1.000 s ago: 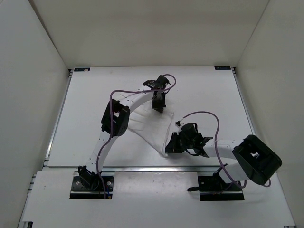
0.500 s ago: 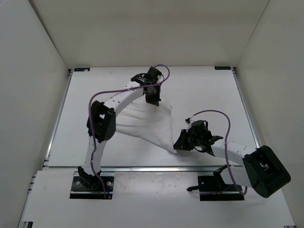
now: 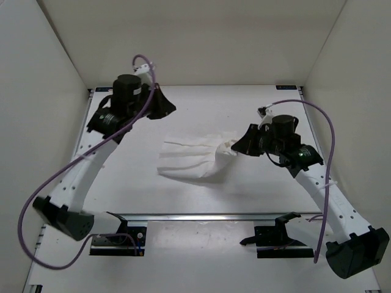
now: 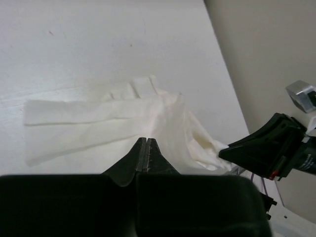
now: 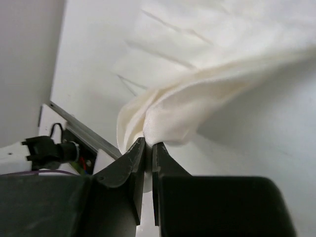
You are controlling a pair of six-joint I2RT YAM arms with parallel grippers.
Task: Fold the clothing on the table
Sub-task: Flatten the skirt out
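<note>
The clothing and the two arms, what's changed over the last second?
The left fingers swung off the clothing to the far left of the table, shut on nothing. The right fingers carried their pinched edge rightward and farther out, dragging the fabric away from the near rail. Unchanged: the right grip.

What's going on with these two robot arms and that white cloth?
The right arm has its jaws shut on a bunched edge of the white clothing, holding that edge up while the rest lies on the table. The left arm hovers toward the far left, jaws shut on nothing. The fold isn't finished.
</note>
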